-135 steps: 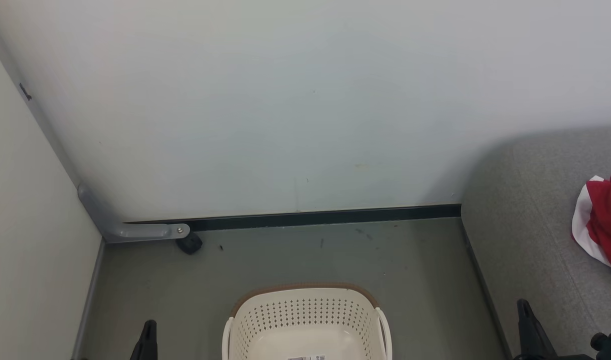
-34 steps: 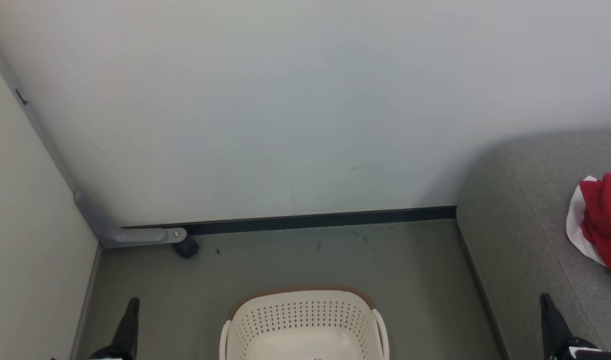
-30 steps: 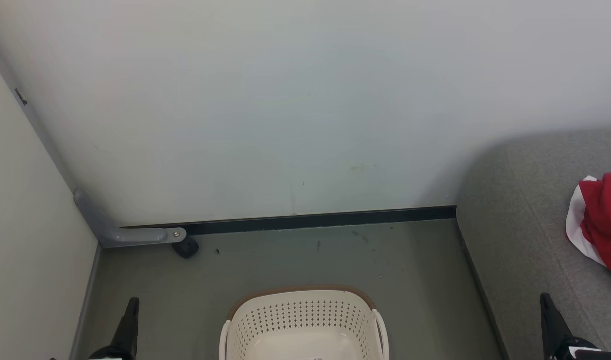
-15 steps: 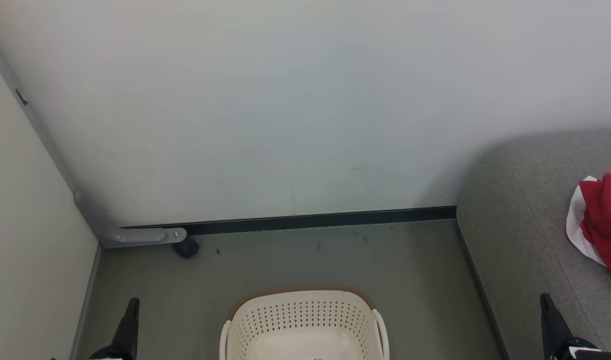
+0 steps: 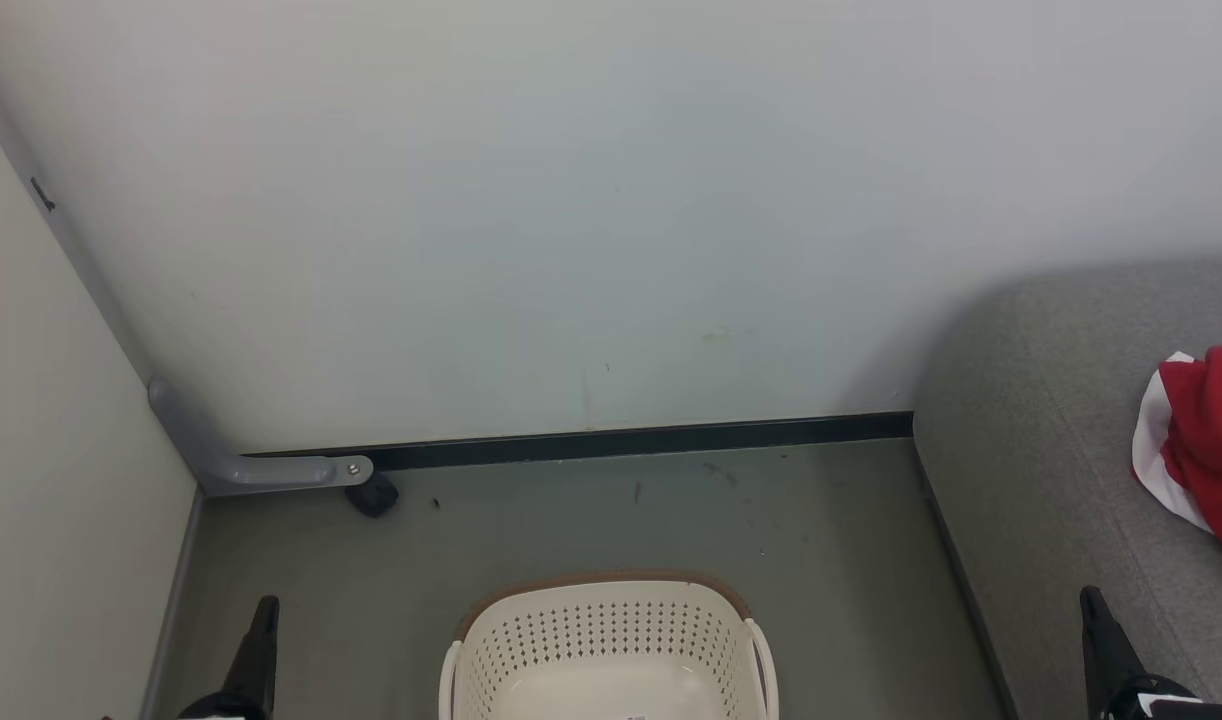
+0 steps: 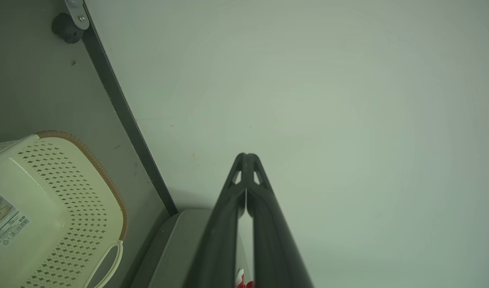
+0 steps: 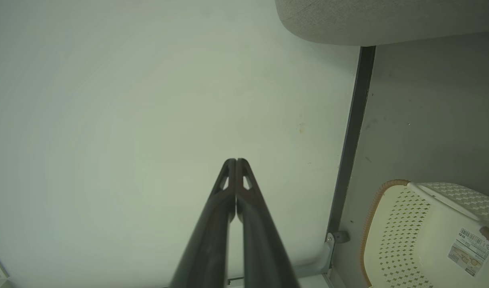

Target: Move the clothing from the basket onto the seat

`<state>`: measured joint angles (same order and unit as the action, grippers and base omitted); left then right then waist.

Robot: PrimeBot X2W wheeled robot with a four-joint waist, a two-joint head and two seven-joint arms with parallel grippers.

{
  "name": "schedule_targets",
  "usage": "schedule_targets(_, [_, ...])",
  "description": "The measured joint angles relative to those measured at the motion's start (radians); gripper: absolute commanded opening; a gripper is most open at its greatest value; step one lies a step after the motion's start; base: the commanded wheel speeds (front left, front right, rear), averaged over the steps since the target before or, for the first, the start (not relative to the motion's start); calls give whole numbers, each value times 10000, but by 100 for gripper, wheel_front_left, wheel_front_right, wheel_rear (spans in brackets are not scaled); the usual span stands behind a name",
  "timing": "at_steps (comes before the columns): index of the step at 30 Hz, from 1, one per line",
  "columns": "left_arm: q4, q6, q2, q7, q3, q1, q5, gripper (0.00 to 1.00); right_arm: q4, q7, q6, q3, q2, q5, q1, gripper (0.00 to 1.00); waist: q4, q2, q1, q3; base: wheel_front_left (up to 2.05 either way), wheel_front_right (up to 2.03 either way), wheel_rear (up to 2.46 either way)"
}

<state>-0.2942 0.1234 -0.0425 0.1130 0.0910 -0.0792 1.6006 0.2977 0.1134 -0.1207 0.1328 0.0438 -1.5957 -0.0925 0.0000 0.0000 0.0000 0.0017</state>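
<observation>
The cream basket [image 5: 611,640] with a brown rim stands on the floor at the bottom middle of the head view, and its inside holds only a label. It shows too in the left wrist view, basket [image 6: 48,208], and in the right wrist view, basket [image 7: 428,236]. Red clothing [image 5: 1206,440] with white trim lies on the grey seat [image 5: 1051,450] at the right edge. My left gripper [image 5: 264,606] points up left of the basket, shut and holding nothing, left gripper [image 6: 247,155]. My right gripper [image 5: 1091,598] rises in front of the seat, shut and holding nothing, right gripper [image 7: 233,161].
A pale wall [image 5: 571,220] fills the background, with a dark skirting strip [image 5: 621,440] along the floor. A grey bracket [image 5: 271,468] and a small black wheel [image 5: 373,495] sit in the left corner. Grey floor [image 5: 571,520] lies between basket and wall.
Over the last second nothing has visibly moved. Since the oldest frame, the head view has shifted slightly and both grippers stand farther out to the sides.
</observation>
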Motion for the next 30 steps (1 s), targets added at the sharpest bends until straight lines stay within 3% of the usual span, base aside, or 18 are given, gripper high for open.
schedule_targets(30, [-8,0,0,0,-2,0,0,0,0,-2,0,0,0,0,0,0,0,0,0,0,0,0,0])
